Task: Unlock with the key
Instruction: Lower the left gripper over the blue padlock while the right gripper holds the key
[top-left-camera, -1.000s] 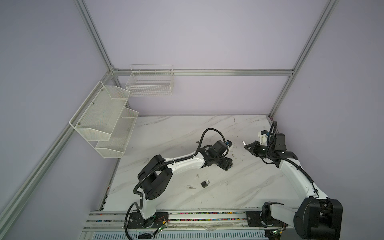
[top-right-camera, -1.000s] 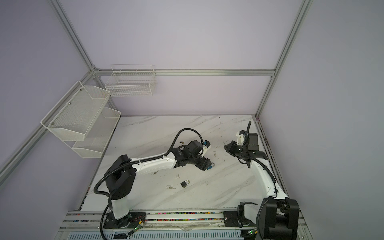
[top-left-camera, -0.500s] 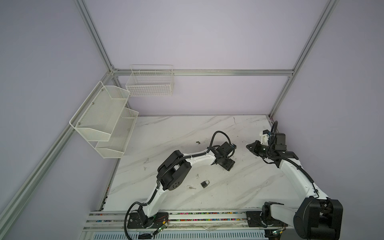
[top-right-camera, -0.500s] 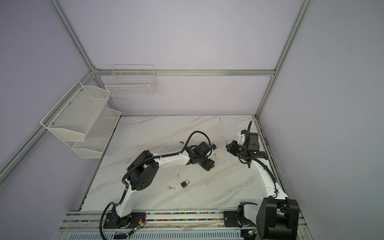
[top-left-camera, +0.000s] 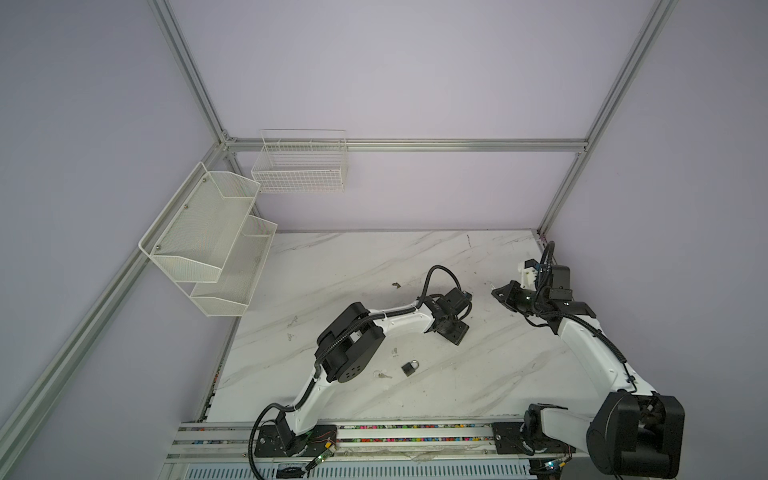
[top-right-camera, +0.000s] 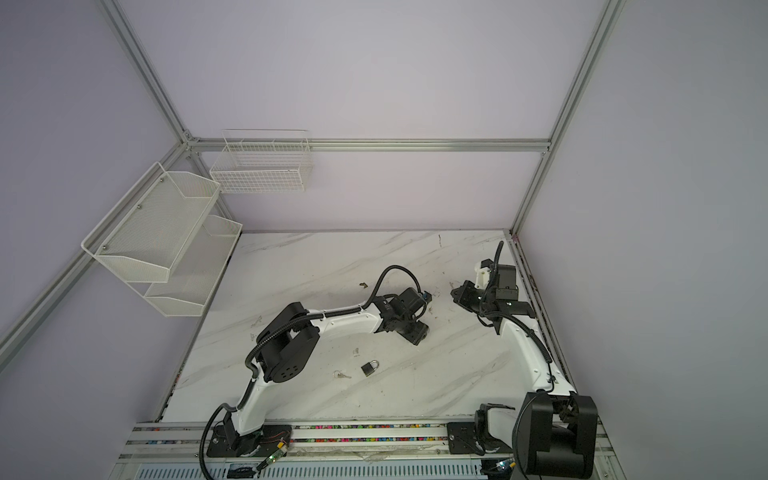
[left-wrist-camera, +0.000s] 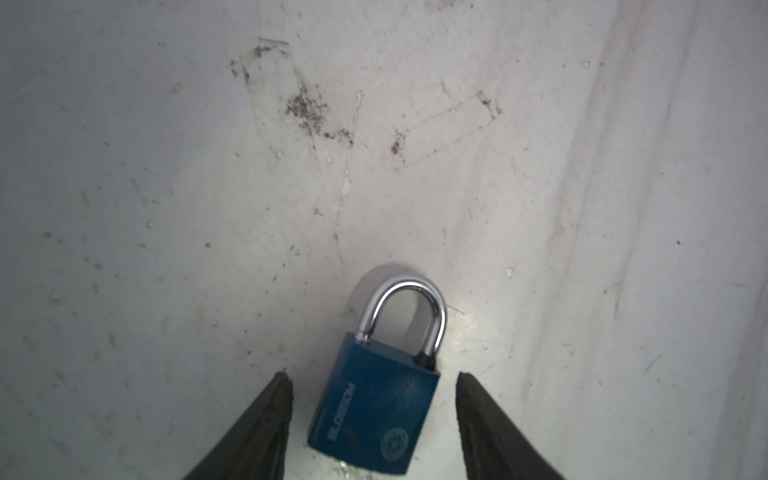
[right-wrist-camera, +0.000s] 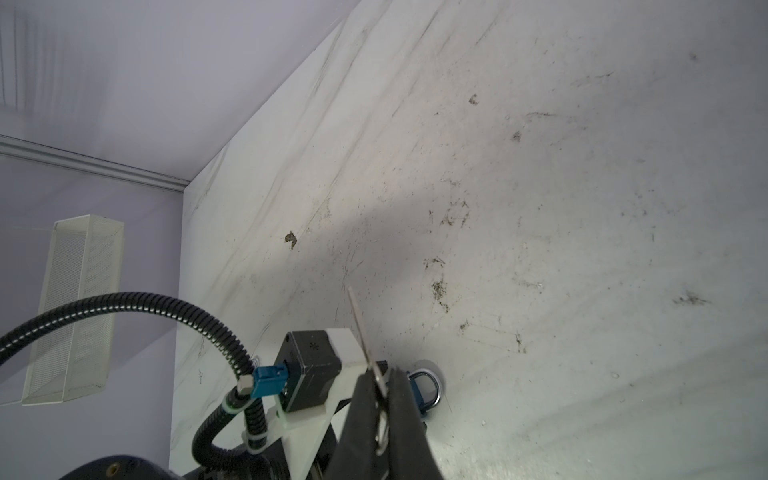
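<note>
left gripper is open, straddling the blue padlock body. There's a gap on both sides and it holds nothing yet. The padlock lies flat on the table, lettered face up. Its shackle is seated and points away from the wrist, and the body sits skewed relative to the fingers

right gripper is clamped on the key, blade sticking out past the tips. It's off the table, near the padlock, not touching it

risks as I see them:
- skew: the body isn't square to the fingers, so on closing one pad likely hits a corner first. That would spin or shove the lock across the smooth table instead of pinching it
- the lock is flat on the surface, so the fingers may scrape the table or catch only the upper edge, and the lock pops out on lift
- the keyway isn't visible in any view; my guess is it's on the end under the left wrist. If the lock isn't reoriented once it's gripped, the key has no line in
- the key is pinched at its head only, with the blade long and unsupported. Any side load at insertion can pivot it in the pads or drop it
- blade orientation vs the keyway can't be judged from here
- a dark padlock and a loose key lie close together nearer the left arm's base, well apart from both grippers. A wrong-pair mixup is possible if the held key belongs to that lock; can't tell
</note>
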